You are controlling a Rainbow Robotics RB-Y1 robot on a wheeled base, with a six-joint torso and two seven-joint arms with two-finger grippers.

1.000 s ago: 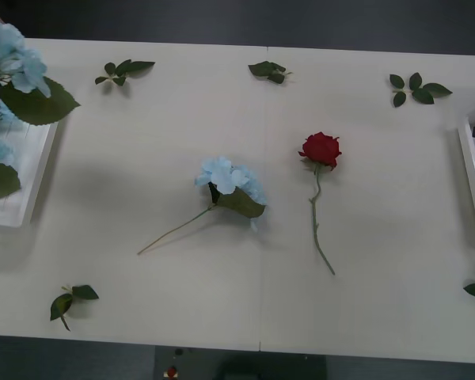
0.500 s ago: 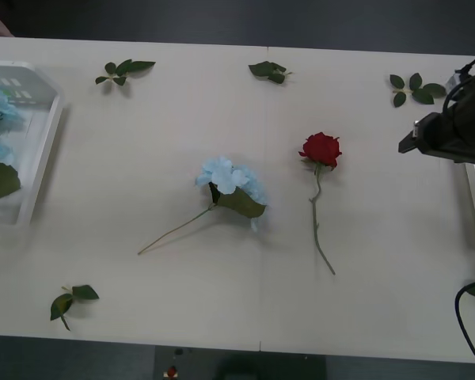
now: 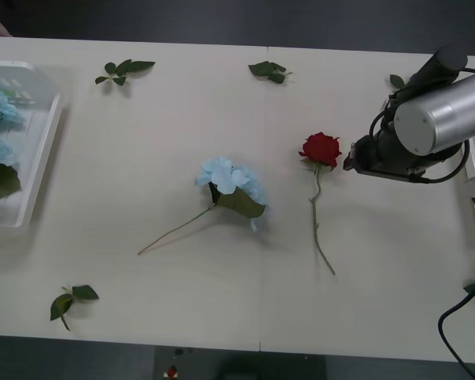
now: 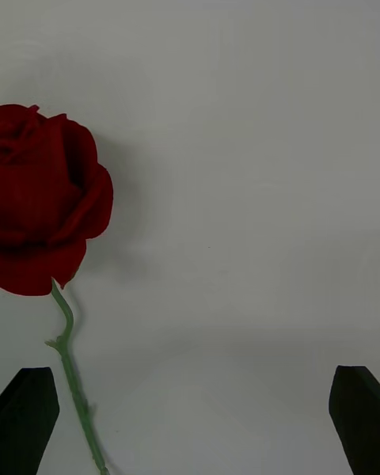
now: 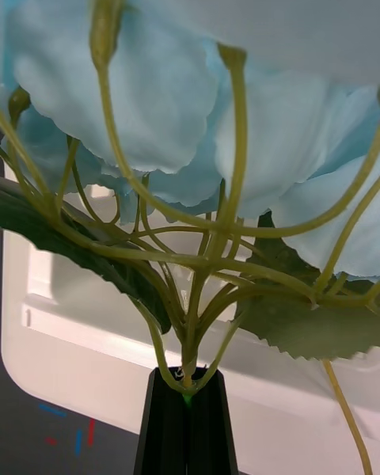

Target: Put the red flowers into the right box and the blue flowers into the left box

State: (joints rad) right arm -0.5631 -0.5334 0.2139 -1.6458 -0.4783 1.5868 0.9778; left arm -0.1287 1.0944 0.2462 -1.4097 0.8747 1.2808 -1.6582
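The right gripper (image 4: 190, 419), jaws apart, hovers mid-table beside the red rose (image 3: 321, 149), best pinched on its thin, light, springy stem (image 4: 75, 372); the left gripper (image 5: 188, 423) is clamped on a blue flower stem (image 5: 190, 340).

My right claw (image 4: 190, 419) hangs spread wide over the bench (image 4: 237, 127), one red rose (image 4: 47, 206) lying near one finger (image 4: 28, 419).
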